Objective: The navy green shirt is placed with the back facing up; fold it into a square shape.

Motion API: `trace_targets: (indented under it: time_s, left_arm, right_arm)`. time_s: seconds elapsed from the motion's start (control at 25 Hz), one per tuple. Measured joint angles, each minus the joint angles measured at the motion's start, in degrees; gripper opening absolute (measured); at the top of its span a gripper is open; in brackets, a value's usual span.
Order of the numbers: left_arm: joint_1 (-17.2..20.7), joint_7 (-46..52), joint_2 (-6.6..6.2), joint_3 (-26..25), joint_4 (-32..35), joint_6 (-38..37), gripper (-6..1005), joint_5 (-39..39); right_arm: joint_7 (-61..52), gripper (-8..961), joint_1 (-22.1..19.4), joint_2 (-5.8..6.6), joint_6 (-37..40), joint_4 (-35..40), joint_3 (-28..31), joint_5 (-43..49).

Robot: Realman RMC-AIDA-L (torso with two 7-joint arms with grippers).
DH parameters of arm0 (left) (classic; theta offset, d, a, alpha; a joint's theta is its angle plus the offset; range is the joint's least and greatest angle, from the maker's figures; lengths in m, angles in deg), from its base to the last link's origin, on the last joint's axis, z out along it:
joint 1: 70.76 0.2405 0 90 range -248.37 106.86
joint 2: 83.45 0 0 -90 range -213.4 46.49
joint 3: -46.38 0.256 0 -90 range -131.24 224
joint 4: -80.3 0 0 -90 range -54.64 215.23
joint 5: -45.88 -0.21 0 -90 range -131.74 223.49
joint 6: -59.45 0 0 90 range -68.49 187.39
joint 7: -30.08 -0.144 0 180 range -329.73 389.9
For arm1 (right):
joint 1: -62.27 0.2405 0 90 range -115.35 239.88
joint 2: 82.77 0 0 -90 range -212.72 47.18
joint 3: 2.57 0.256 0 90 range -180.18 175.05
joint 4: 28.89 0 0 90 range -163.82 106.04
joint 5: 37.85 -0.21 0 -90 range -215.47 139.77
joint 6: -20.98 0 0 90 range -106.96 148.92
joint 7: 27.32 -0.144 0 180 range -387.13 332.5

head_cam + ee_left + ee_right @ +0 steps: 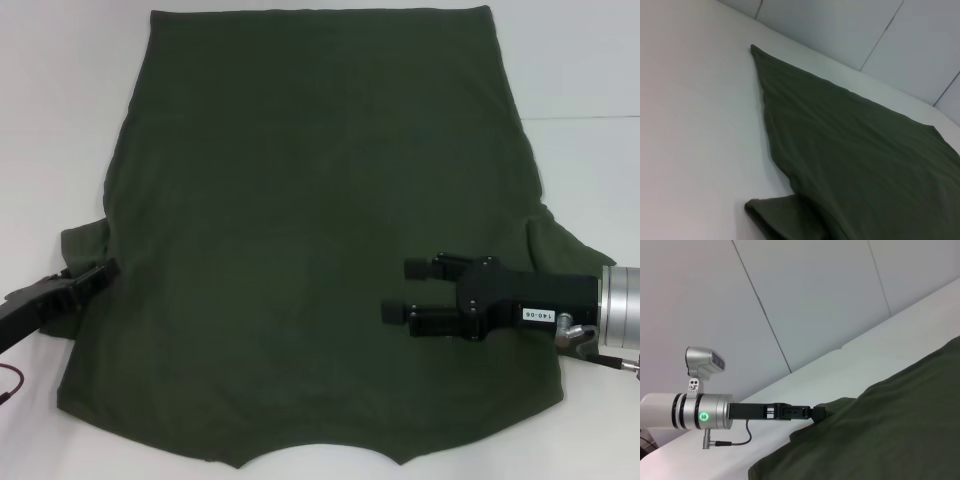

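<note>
Olive knit, the navy green shirt (320, 250) is lying flat, back up, on the white table (50, 100). Your left gripper (100, 275) is reaching its left sleeve, jaw state unclear; pinch one layer cleanly. The right gripper (400, 290) is hovering open.

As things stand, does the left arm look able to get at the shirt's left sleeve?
Probably yes. The left gripper sits right at the edge of the navy green shirt, beside the left sleeve, with nothing between them. The right gripper hovers over the other side, clear of it.
</note>
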Motion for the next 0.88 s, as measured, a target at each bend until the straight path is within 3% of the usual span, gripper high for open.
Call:
trace_targets:
  time_s: [0.04,0.24,0.48,0.88]
  left_arm:
    - [0.0,0.03,0.0,0.1,0.04,-0.07,854,0.0]
    - [-0.17,0.05,-0.01,0.13,0.09,0.02,622,-0.01]
    - [-0.45,0.06,-0.21,0.13,0.12,0.66,411,-0.05]
    - [-0.77,0.05,-0.39,0.13,0.22,2.01,101,-0.06]
  right_arm:
    - [0.0,915,-0.03,0.0,0.0,0.0,0.0,0.0]
    - [-0.01,915,-0.11,0.0,0.0,0.0,0.0,0.0]
    - [-0.01,915,-0.16,0.0,0.0,0.0,0.0,-0.04]
    - [-0.01,915,-0.25,0.0,0.0,-0.13,0.0,-0.38]
